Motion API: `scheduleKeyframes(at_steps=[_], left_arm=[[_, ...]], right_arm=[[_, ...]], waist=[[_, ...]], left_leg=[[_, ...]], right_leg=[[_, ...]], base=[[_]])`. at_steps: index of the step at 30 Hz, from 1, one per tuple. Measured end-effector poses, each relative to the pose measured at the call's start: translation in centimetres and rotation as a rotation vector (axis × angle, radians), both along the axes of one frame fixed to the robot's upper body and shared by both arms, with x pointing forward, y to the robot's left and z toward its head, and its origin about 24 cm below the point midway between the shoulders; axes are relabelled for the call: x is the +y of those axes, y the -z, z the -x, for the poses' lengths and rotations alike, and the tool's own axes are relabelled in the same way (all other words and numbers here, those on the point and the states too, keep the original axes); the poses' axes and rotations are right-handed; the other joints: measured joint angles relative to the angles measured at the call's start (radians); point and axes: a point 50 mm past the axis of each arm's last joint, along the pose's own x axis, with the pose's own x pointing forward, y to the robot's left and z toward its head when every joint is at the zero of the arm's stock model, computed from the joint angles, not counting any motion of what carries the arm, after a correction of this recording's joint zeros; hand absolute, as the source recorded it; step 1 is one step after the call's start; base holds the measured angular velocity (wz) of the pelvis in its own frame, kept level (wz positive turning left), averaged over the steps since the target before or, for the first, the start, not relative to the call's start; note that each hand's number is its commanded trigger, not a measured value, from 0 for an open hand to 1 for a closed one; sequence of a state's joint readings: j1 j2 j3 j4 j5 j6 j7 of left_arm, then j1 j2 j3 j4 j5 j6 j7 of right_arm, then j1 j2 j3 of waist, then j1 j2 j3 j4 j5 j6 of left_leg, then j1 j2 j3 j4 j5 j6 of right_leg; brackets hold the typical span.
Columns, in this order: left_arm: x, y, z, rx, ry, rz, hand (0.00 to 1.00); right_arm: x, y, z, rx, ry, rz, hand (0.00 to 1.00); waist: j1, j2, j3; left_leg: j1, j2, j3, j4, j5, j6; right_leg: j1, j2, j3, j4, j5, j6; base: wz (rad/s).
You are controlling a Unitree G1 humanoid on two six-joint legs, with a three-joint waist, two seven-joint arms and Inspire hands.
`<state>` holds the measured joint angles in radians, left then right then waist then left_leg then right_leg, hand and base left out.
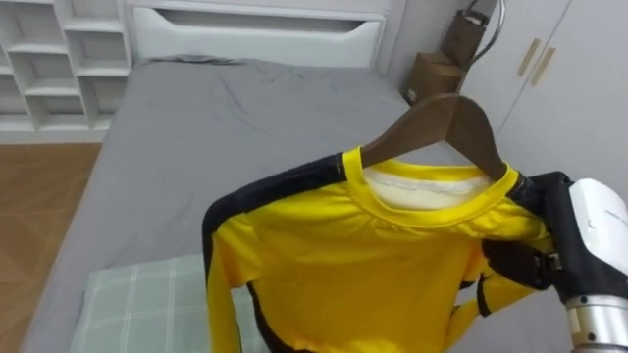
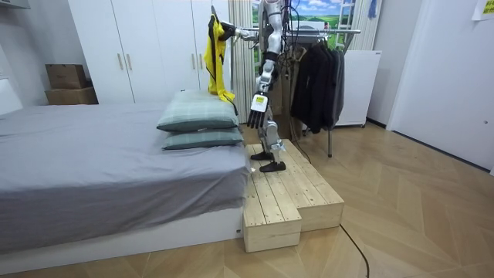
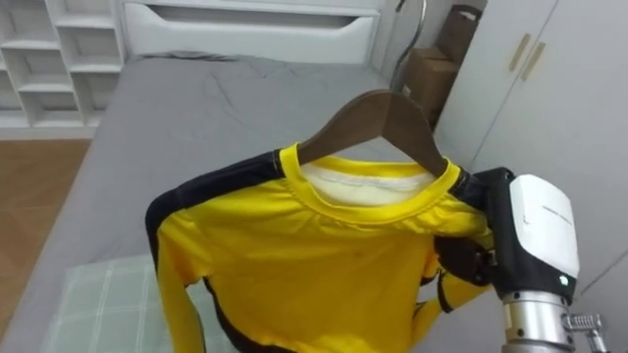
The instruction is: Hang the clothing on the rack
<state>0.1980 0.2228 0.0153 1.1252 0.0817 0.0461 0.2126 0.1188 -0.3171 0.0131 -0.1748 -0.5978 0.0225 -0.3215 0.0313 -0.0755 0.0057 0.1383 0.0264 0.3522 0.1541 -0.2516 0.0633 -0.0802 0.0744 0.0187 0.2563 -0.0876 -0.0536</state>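
Over bed (image 1: 167, 127), right hand (image 1: 522, 263) clutches yellow shirt (image 1: 343, 255) at hanger (image 1: 444, 120) end.

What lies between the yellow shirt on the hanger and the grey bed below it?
Two stacked pillows, the upper one green-checked, lie on the bed under the shirt; the room view shows this.

Right hand (image 3: 535, 230): white shell on back, black fingers, silver wrist cylinder with small screws. Left hand (image 2: 257, 116) black. Limbs silver-grey, feet dark.
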Motion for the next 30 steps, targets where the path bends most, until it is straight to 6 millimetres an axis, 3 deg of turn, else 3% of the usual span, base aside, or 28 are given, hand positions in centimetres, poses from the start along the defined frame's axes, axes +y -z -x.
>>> scheduleKeyframes(at_steps=[1,3,4,5,6,7,8,9,10,13,16,19,21,23,25,26,27,28,29,30], left_arm=[[0.0,0.0,-0.1,-0.001,0.001,-0.003,0.00],[-0.2,0.1,-0.1,0.019,0.017,-0.002,0.00],[-0.2,0.2,-0.1,0.023,0.021,-0.003,0.00],[-0.3,0.2,-0.2,0.027,0.028,-0.003,0.00],[-0.4,0.2,-0.2,0.036,0.026,-0.002,0.00],[-0.4,0.2,-0.2,0.039,0.024,-0.003,0.00],[-0.2,0.2,-0.1,0.047,0.022,-0.009,0.00],[0.2,0.1,-0.1,0.056,0.020,-0.017,0.00],[0.2,0.1,-0.1,0.059,0.017,-0.019,0.00],[-0.3,0.3,0.2,0.077,-0.008,-0.006,0.00],[-0.2,0.2,0.0,0.077,-0.006,-0.010,0.00],[-0.2,0.2,-0.1,0.076,-0.001,-0.013,0.00],[0.1,0.1,0.0,0.075,-0.009,-0.027,0.00],[0.2,0.1,0.6,0.095,-0.013,-0.033,0.00],[0.1,0.2,1.5,0.124,-0.023,-0.043,0.00],[0.1,0.2,2.3,0.151,-0.032,-0.054,0.00],[0.1,0.2,3.1,0.178,-0.041,-0.062,0.00],[0.0,0.2,3.5,0.191,-0.047,-0.061,0.00],[-0.2,0.3,3.8,0.205,-0.054,-0.060,0.00],[-0.2,0.2,3.9,0.213,-0.058,-0.068,0.00]], right_arm=[[0.2,0.1,0.0,0.004,-0.008,-0.001,1.00],[1.2,0.5,0.0,0.027,-0.051,-0.005,1.00],[1.3,0.6,0.0,0.030,-0.058,-0.006,1.00],[1.3,0.6,0.0,0.032,-0.059,-0.007,1.00],[1.3,0.6,0.0,0.033,-0.057,-0.009,1.00],[1.4,0.6,0.0,0.033,-0.057,-0.011,1.00],[1.5,0.6,-0.1,0.030,-0.057,-0.021,1.00],[1.6,0.7,-0.1,0.032,-0.058,-0.034,1.00],[1.6,0.8,-0.1,0.035,-0.057,-0.038,1.00],[1.6,1.1,-0.1,0.045,-0.053,-0.047,1.00],[1.8,1.7,-0.1,0.073,-0.058,-0.089,1.00],[2.0,2.3,-0.1,0.121,-0.077,-0.122,1.00],[2.2,2.4,-0.1,0.131,-0.093,-0.121,1.00],[2.5,2.3,-0.2,0.137,-0.113,-0.117,1.00],[3.1,2.1,-0.4,0.129,-0.138,-0.106,1.00],[3.5,2.0,-0.5,0.125,-0.156,-0.100,1.00],[3.7,2.1,-0.5,0.128,-0.168,-0.099,1.00],[3.7,2.1,-0.5,0.130,-0.172,-0.097,1.00],[3.7,2.1,-0.5,0.128,-0.171,-0.102,1.00],[3.8,2.1,-0.6,0.128,-0.173,-0.117,1.00]], waist=[[0.005,0.000,-0.0001],[0.010,0.013,0.0047],[0.017,0.017,0.0043],[0.033,0.026,0.0101],[0.032,0.034,0.0086],[0.031,0.036,0.0063],[0.028,0.037,0.0060],[0.028,0.027,0.0018],[0.022,0.022,0.0005],[0.006,0.042,0.0111],[-0.010,0.048,0.0124],[-0.017,0.050,0.0128],[-0.001,0.038,0.0083],[0.003,0.028,0.0047],[0.009,0.033,0.0068],[0.009,0.037,0.0074],[0.009,0.034,0.0077],[0.012,0.022,0.0090],[0.013,0.023,0.0074],[0.018,0.023,0.0073]], left_leg=[[0.000,0.002,0.021,0.000,-0.002,-0.001],[0.016,0.015,0.119,-0.001,-0.016,-0.005],[0.015,0.019,0.148,-0.003,-0.021,-0.006],[0.022,0.023,0.206,0.008,-0.035,-0.008],[0.032,0.022,0.242,0.014,-0.046,-0.012],[0.037,0.021,0.258,0.015,-0.049,-0.015],[0.048,0.020,0.290,0.015,-0.055,-0.024],[0.051,0.019,0.301,0.029,-0.057,-0.029],[0.050,0.022,0.301,0.037,-0.057,-0.030],[0.047,0.043,0.301,0.070,-0.052,-0.037],[0.045,0.057,0.308,0.078,-0.051,-0.040],[0.037,0.083,0.330,0.117,-0.060,-0.064],[0.006,0.118,0.353,0.217,-0.076,-0.084],[-0.020,0.154,0.354,0.338,-0.077,-0.087],[-0.055,0.198,0.312,0.494,-0.067,-0.097],[-0.079,0.211,0.242,0.577,-0.041,-0.107],[-0.120,0.202,0.148,0.642,0.010,-0.103],[-0.135,0.192,0.106,0.657,0.015,-0.101],[-0.166,0.156,0.013,0.619,-0.006,-0.087],[-0.199,0.125,-0.071,0.562,-0.014,-0.089]], right_leg=[[-0.008,-0.001,-0.025,0.000,0.004,-0.006],[-0.024,-0.013,-0.168,-0.001,0.022,-0.030],[-0.027,-0.020,-0.212,0.008,0.020,-0.032],[-0.046,-0.049,-0.295,0.075,-0.020,-0.018],[-0.052,-0.104,-0.339,0.149,-0.067,0.005],[-0.050,-0.132,-0.348,0.175,-0.082,0.022],[-0.038,-0.181,-0.346,0.191,-0.093,0.047],[-0.035,-0.187,-0.319,0.169,-0.093,0.060],[-0.034,-0.182,-0.317,0.155,-0.093,0.057],[-0.009,-0.149,-0.295,0.092,-0.073,0.048],[-0.009,-0.136,-0.295,0.083,-0.065,0.042],[-0.010,-0.124,-0.294,0.086,-0.070,0.025],[-0.039,-0.110,-0.266,0.118,-0.090,0.004],[-0.053,-0.106,-0.239,0.152,-0.118,-0.008],[-0.059,-0.089,-0.188,0.183,-0.144,-0.022],[-0.059,-0.067,-0.137,0.200,-0.150,-0.036],[-0.052,-0.049,-0.074,0.211,-0.154,-0.042],[-0.047,-0.043,-0.046,0.210,-0.157,-0.042],[-0.046,-0.029,0.002,0.199,-0.155,-0.040],[-0.047,-0.016,0.048,0.186,-0.144,-0.041]], base=[[-1.11],[-1.16],[-1.22],[-1.13],[-1.03],[-0.91],[-0.79],[-0.65],[-0.43],[-0.31],[-0.05],[-0.09],[-0.39],[-0.63],[-0.91],[-1.10],[-1.12],[-1.14],[-1.13],[-1.20]])
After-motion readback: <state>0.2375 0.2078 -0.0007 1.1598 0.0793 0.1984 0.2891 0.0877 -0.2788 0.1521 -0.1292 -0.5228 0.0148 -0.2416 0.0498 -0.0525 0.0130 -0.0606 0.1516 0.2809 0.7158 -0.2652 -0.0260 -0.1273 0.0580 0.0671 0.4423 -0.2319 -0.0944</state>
